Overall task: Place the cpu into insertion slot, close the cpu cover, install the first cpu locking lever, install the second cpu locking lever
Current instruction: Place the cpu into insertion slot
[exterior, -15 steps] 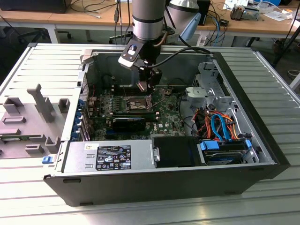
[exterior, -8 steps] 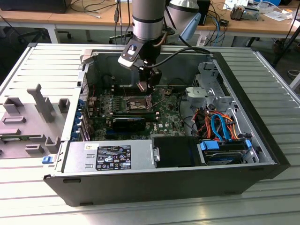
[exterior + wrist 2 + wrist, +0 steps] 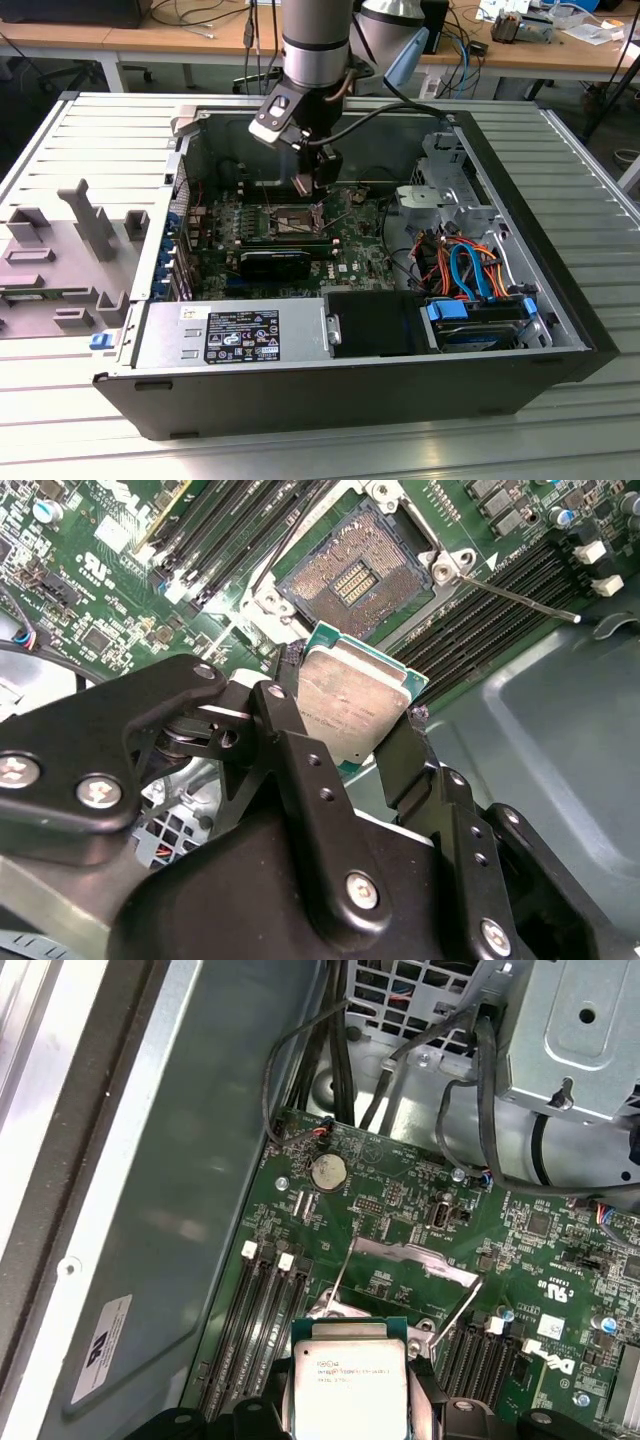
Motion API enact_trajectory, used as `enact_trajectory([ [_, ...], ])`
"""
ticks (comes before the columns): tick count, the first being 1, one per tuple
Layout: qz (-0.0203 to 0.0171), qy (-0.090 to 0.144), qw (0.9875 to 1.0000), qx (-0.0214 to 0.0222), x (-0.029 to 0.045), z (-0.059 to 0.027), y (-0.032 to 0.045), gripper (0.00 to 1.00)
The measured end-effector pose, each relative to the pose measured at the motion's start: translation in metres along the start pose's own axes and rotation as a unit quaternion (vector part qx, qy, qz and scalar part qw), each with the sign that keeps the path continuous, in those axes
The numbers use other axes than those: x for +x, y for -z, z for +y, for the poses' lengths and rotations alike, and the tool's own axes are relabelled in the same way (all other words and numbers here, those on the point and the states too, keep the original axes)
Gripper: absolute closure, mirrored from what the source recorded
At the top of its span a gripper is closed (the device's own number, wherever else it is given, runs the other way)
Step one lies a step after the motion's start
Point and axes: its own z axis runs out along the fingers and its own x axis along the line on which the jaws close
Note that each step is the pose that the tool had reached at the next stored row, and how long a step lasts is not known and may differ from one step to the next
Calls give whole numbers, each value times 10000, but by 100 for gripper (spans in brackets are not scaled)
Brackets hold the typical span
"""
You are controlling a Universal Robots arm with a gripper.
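My claw (image 3: 352,688) clamps the cpu (image 3: 350,1380) by opposite edges, hovering just above and slightly short of the bare insertion slot (image 3: 352,575).

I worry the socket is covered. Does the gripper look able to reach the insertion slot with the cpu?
Probably yes. The gripper holds the cpu just above the insertion slot, whose contacts lie bare; the cpu cover looks swung up off it, and nothing shows between them.
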Motion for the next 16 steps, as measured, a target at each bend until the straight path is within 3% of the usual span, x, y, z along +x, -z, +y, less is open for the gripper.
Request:
enact_trajectory([
  [16, -14, -351, 9994, 0, -10, -5, -51, 45],
])
